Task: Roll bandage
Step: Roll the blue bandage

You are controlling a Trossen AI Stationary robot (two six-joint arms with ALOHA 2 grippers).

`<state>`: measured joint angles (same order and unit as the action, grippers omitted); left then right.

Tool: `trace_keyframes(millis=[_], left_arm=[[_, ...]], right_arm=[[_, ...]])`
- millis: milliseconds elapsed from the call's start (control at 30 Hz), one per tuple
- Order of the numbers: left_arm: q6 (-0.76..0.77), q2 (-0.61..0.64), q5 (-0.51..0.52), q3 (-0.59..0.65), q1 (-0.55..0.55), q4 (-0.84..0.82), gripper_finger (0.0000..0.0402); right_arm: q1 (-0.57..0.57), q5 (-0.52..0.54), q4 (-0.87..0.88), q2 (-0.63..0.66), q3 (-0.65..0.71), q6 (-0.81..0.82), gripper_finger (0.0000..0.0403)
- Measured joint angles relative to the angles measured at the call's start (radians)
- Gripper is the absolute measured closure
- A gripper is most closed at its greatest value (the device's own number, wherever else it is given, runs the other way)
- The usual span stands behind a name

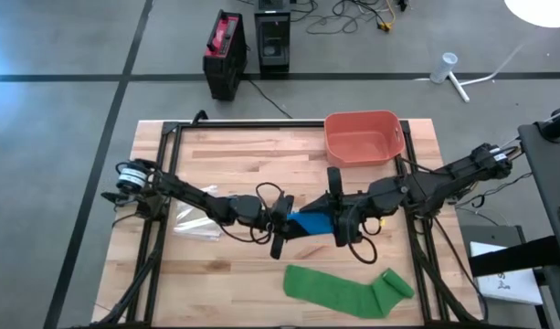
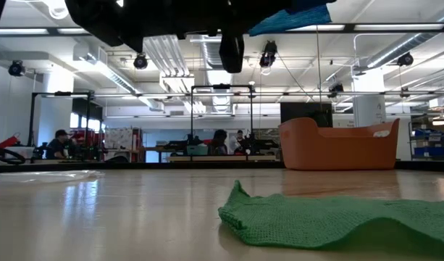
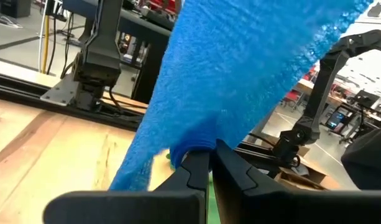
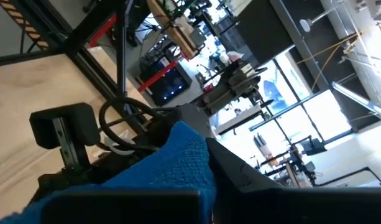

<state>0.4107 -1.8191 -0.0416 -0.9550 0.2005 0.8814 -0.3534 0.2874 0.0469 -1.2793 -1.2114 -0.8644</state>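
While both grippers' jaws clamp the blue bandage [image 1: 311, 223] above mid-table, the green bandage [image 1: 343, 289] lies along the near edge.

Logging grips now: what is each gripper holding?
Left gripper: shut on the blue woven bandage.
Right gripper: shut on the same bandage's other end.
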Motion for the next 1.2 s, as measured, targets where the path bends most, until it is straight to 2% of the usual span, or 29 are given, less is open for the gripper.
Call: trace_keyframes(millis=[567,667,867,1200], left_arm=[[-0.029,0.0,0.068,0.0,-0.018,-0.001,0.0402],[-0.056,0.0,0.088,0.0,-0.017,-0.001,0.0401],[-0.099,0.0,0.143,0.001,-0.024,0.001,0.0402],[-0.089,0.0,0.165,0.0,-0.068,0.017,0.0401]], right_arm=[[0.001,-0.136,-0.132,0.0,-0.008,-0.026,0.0403],[0.0,-0.145,-0.164,0.0,-0.008,-0.008,0.0403],[0.0,-0.235,-0.196,0.0,-0.008,0.06,0.0403],[-0.004,-0.244,-0.214,-0.081,-0.009,0.045,0.0403]])
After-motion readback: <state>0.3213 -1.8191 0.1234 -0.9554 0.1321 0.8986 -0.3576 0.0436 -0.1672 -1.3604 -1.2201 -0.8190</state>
